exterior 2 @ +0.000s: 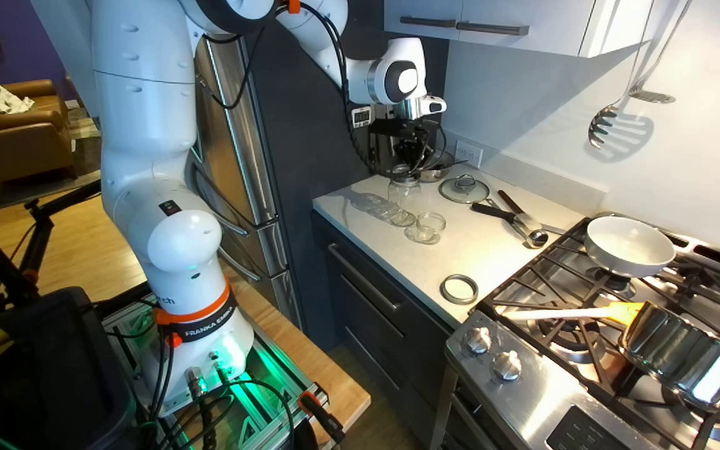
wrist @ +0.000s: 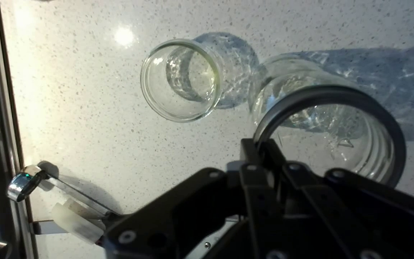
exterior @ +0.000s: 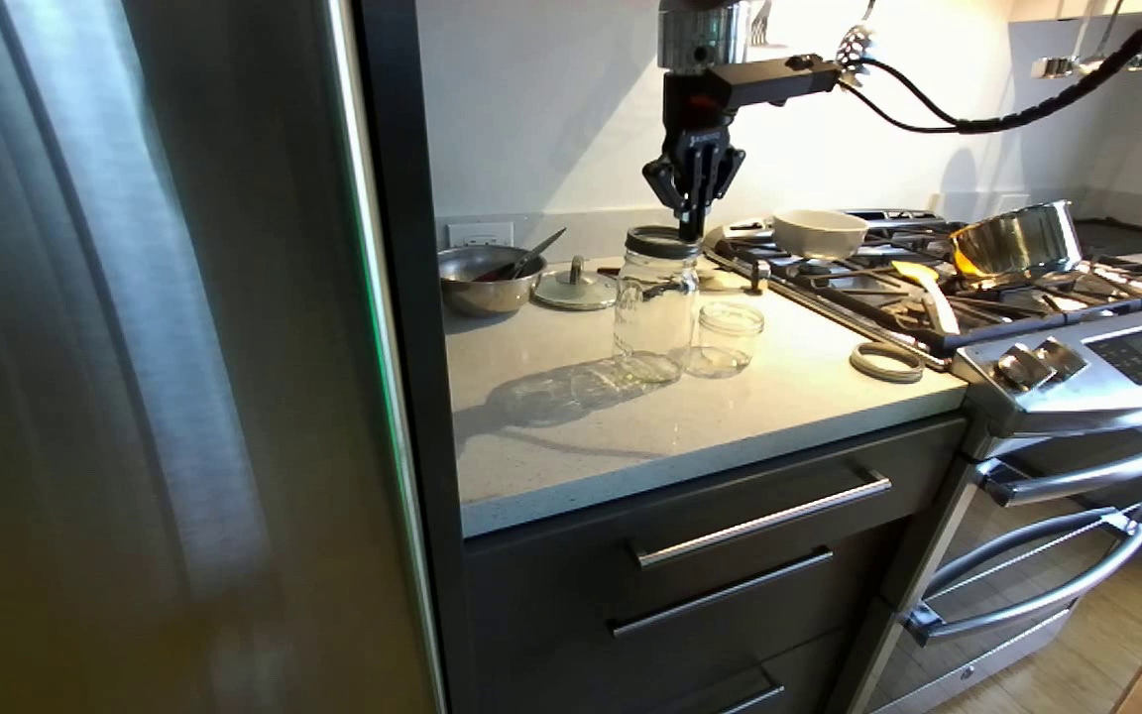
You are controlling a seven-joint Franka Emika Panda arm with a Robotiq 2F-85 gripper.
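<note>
**Black two-fingered gripper (wrist: 261, 145) pinched on a dark round ring (wrist: 336, 94)**

The fingers are pressed together on one side of the ring, one inside its loop and one outside; the ring circles the open mouth of a tall clear glass jar (exterior: 652, 322), which looks upright and appears to stand on a pale speckled countertop (exterior: 779, 402); whether the glass lip is caught too, I cannot tell. The step in hand seems to be the end of placing, just before release; the next move calls for a gentle opening of the fingers to let go, since a one-sided push could make the jar tip; it also calls for clearance from a short clear glass jar (exterior: 728, 340), open and upright just beside the tall one; farther out, a round glass lid with a knob (exterior 2: 464, 187) and a flat grey metal ring (exterior: 886, 376) lie on the countertop.
</note>
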